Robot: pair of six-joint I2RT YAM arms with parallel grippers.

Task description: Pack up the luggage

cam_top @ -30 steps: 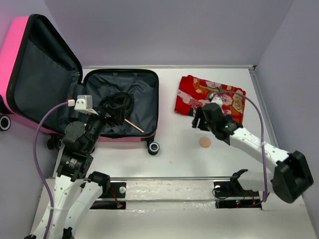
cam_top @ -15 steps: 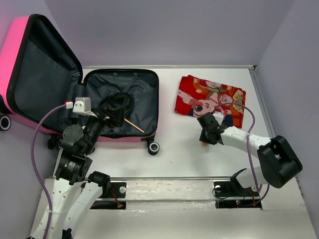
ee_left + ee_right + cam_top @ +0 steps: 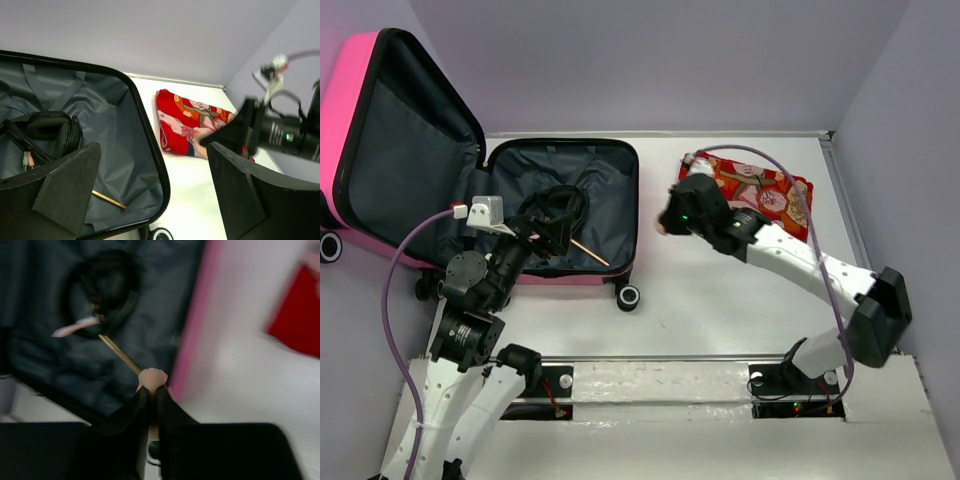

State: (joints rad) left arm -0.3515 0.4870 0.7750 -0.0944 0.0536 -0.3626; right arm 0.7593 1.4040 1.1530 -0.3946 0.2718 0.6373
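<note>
The left gripper [image 3: 154, 150] is held wide open and empty, with the open pink luggage [image 3: 610, 190] lying just below its jaws, while a small round pink thing [image 3: 152, 377] is pinched tight in the right gripper [image 3: 152, 388], the luggage's edge just ahead of those jaws, likely so it can be dropped inside.

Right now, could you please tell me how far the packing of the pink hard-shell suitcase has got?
Done: black headphones and a thin golden stick lie in the open pink hard-shell suitcase. In hand: the right gripper pinches a small peach round piece beside the suitcase's right rim. To do: the red patterned cloth lies on the table; the left gripper is open.
</note>
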